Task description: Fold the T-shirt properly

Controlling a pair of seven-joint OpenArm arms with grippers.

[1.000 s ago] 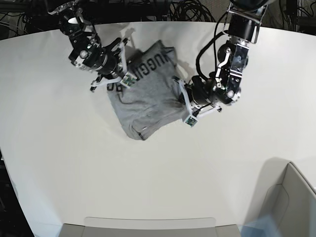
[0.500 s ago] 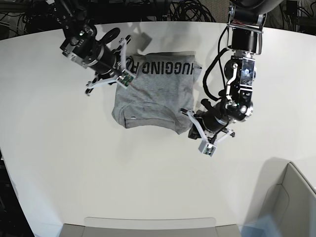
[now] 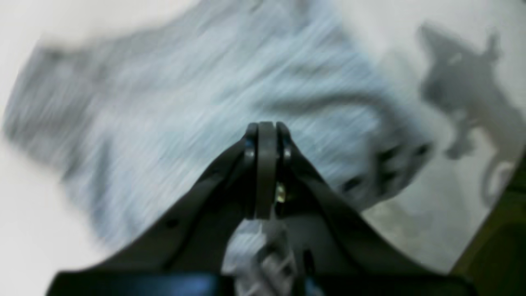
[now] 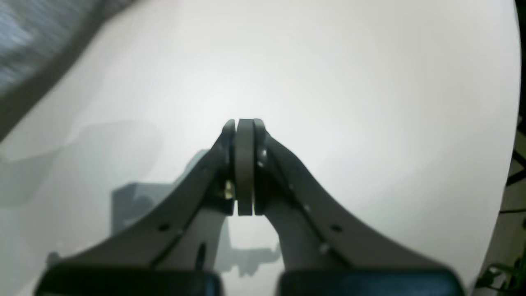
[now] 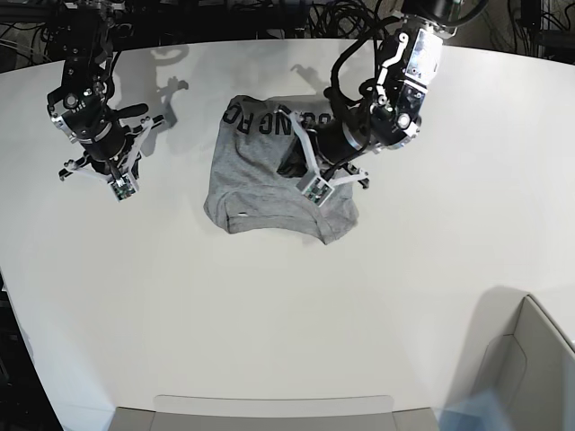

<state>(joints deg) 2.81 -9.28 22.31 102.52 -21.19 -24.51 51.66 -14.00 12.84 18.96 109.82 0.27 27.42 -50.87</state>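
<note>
The grey T-shirt (image 5: pixel 260 184) lies crumpled on the white table (image 5: pixel 269 305), with black lettering along its far edge. Part of its right side is hidden behind my left arm. My left gripper (image 5: pixel 314 189) hovers over the shirt's right half. In the left wrist view the left gripper (image 3: pixel 266 128) is shut, with no cloth seen between its tips and the blurred T-shirt (image 3: pixel 164 94) below. My right gripper (image 5: pixel 119 187) is far left of the shirt. In its wrist view the right gripper (image 4: pixel 245 123) is shut over bare table, with the T-shirt (image 4: pixel 24 37) at the top left corner.
A pale open box (image 5: pixel 530 368) stands at the near right corner. A grey tray edge (image 5: pixel 269 411) runs along the front of the table. Dark cables (image 5: pixel 341 18) lie behind the table's far edge.
My right gripper has pulled away leftward from the shirt's far left corner. The left arm swung from the shirt's near right corner up over its right side.
</note>
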